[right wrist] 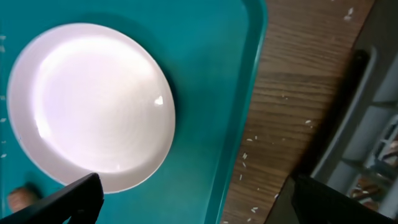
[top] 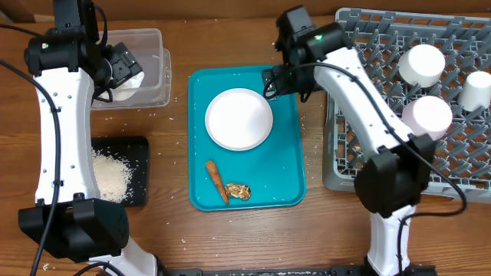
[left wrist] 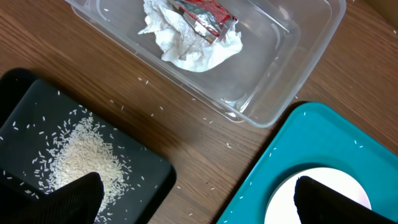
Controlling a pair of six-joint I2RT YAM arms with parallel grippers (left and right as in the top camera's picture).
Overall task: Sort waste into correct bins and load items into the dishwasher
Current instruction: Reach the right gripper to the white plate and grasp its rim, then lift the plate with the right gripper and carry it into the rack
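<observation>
Overhead, the left fingers [top: 123, 67] hang above the tub [top: 156, 46], spread wide with nothing between them. The left wrist view shows their two dark tips far apart at the bottom corners. Inside the tub lie the crumpled napkins [left wrist: 186, 46], with the wrapper [left wrist: 205, 14] on top of them. Just beside the tub, toward the arm's base, sits the black tray [top: 136, 149] with a heap of rice [top: 110, 178] on it. Loose grains are scattered over its bare part and on the wooden surface [top: 173, 153] around it.

The right fingers [top: 269, 83] are likewise released and empty, hovering over the far right corner of the teal tray [top: 288, 165], just beside the plate [top: 238, 118]. In the right wrist view the plate lies flat and bare on the teal tray, its rim close to one tip. The other tip hangs over the strip of surface between that tray and the rack [top: 337, 172]. At the teal tray's near end lies the stick [top: 216, 181], and close against its end, the lump [top: 239, 190]. In the rack, seemingly mouth-down among the pegs, stand the cup [top: 422, 64], the pink bowl [top: 428, 115] just beside it, and the pale bowl [top: 476, 90] behind the pink one.
</observation>
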